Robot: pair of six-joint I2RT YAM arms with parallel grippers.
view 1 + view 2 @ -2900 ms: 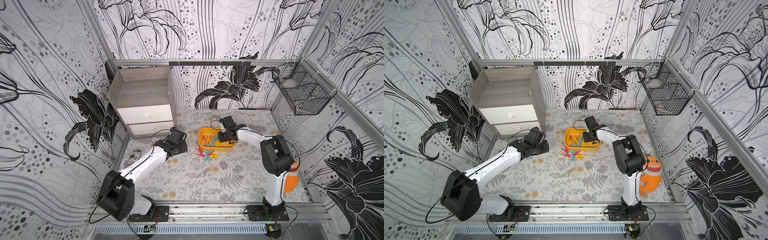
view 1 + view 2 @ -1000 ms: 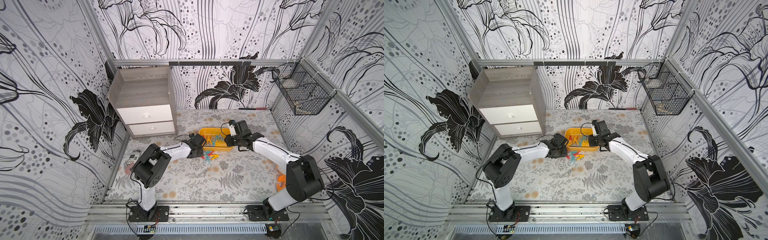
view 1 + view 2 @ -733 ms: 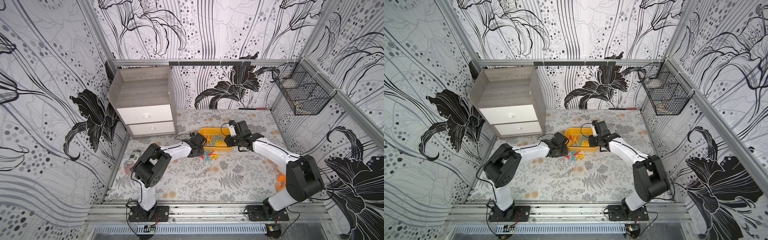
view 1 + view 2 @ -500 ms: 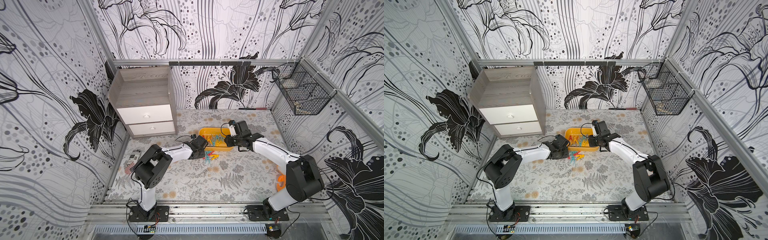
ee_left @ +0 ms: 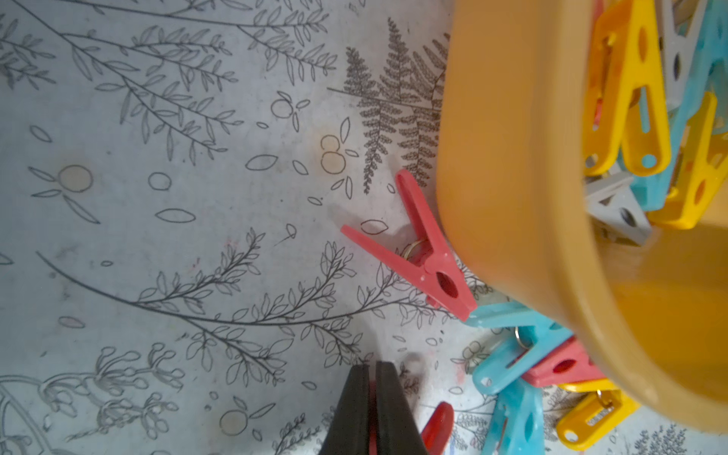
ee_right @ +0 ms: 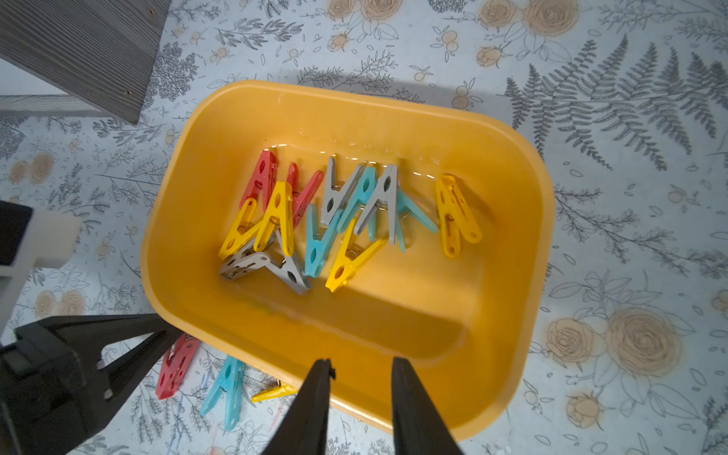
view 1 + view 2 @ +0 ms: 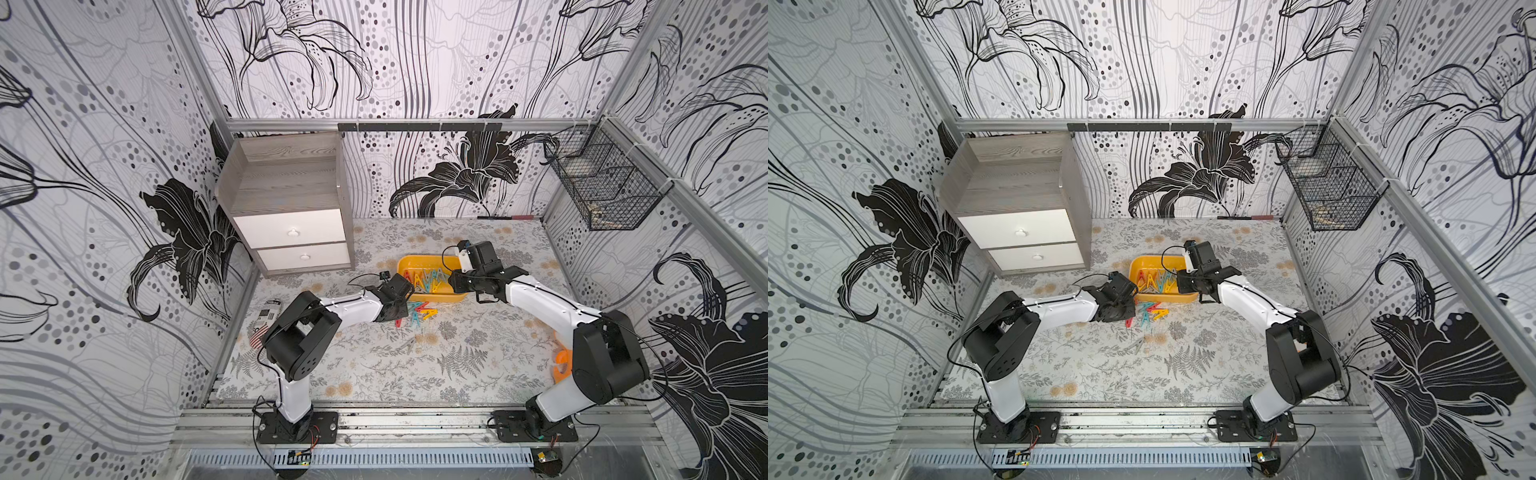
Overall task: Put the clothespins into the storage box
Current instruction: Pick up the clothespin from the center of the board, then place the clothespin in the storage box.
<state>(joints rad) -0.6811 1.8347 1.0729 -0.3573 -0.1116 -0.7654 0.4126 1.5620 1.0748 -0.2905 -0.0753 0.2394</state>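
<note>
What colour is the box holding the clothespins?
The box is yellow-orange, plainest in the right wrist view.

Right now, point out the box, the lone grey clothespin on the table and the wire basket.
box (image 6: 394, 327), right wrist view, bare inner wall.
grey clothespin (image 7: 409, 344), in a top view, its middle.
basket (image 7: 619, 208), in a top view, front mesh.

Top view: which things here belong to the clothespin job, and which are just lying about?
Job: storage box; clothespins inside it; loose clothespins beside it; lone grey clothespin further out; left gripper, shut on a red clothespin; right gripper, open, at the box.
Lying about: drawer cabinet; wire basket; orange toy; patterned can; thin stick by the back wall.
</note>
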